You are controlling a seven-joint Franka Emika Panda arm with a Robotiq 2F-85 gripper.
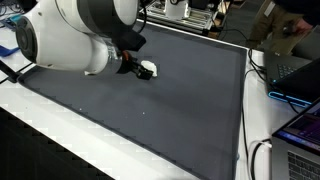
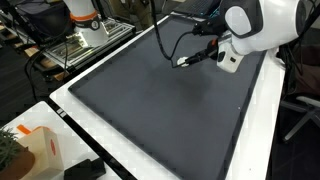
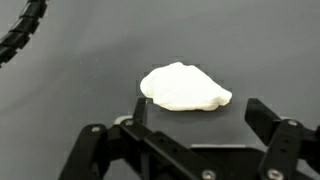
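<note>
**Open gripper [image 3: 197, 110] hovering at white lump [image 3: 185, 88]**

The gripper is hanging released, holding nothing. The white lump is lying on the grey mat [image 3: 80, 60] at its 12 o'clock. It appears to be lining up a grasp, which is calling for a short descent, then closing.

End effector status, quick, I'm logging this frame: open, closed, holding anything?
End effector: open, holding nothing; white lump lies free on the mat near its fingers.

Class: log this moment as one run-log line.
fingers: open, holding nothing | nearest: white lumpy object, just ahead | surface: dark grey mat
</note>
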